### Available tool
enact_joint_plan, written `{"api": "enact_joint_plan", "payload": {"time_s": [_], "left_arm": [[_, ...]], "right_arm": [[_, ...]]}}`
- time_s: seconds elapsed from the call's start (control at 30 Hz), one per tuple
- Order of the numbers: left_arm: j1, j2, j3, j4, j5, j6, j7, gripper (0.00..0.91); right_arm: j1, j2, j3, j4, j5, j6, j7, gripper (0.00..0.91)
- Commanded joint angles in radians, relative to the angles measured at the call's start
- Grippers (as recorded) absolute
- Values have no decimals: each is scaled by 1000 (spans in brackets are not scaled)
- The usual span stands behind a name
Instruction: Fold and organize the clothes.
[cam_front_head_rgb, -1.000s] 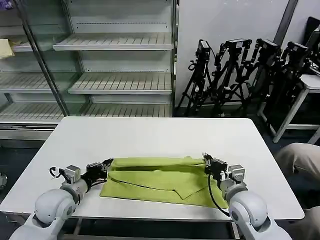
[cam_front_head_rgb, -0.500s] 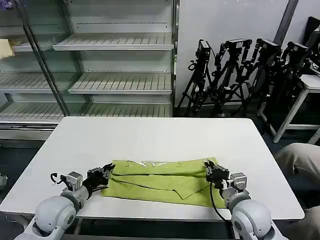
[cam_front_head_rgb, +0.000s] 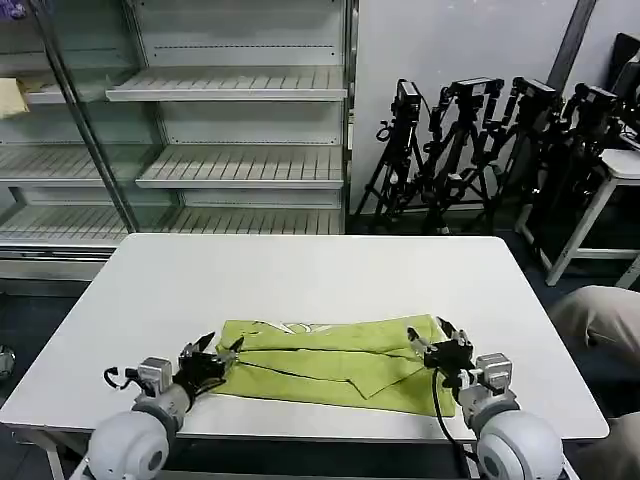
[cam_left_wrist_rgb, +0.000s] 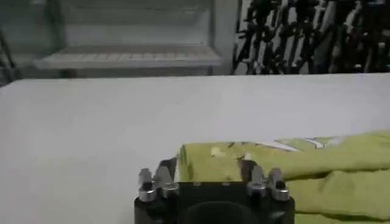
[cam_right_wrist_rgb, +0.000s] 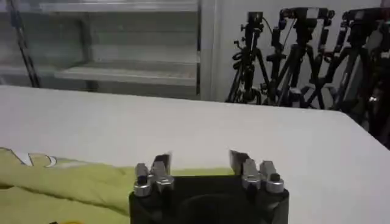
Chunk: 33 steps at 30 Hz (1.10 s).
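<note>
The head camera looked forward and down from above the tabletop (cam_front_head_rgb: 300, 270), taking in its whole surface, with the shelving (cam_front_head_rgb: 230, 130) and tripods (cam_front_head_rgb: 480, 150) behind. Each wrist camera sat low, just behind its own claw, close to the tabletop surface and facing across it toward the far edge. The left wrist view and the right wrist view both faced shelving and tripods. All three views shared the lime shirt (cam_front_head_rgb: 335, 360) and the tabletop.

Left wrist view cuts the shirt (cam_left_wrist_rgb: 292, 167) off at the edge, and the left tool (cam_left_wrist_rgb: 210, 182) body hides its near corner. Pale marks along the fold are too blurry to make out.
</note>
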Motion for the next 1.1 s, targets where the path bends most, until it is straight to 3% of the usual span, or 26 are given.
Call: {"api": "enact_joint_plan", "payload": {"time_s": [0.03,0.57,0.9,1.1], "left_arm": [[14,-50,48,22,-85,-31,-216,10],[-7,-81,68,52,-134,-28,-217,10],[-14,-80,88,44,-36,-60,-191,10],[-16,16,-86,68,97,-35,-138,0]], "right_arm": [[-43,7,24,33,-20,0,-3,907],[-53,7,30,30,-37,0,3,907],[-46,12,24,34,-35,0,7,907],[-48,0,35,44,-32,0,9,907]]}}
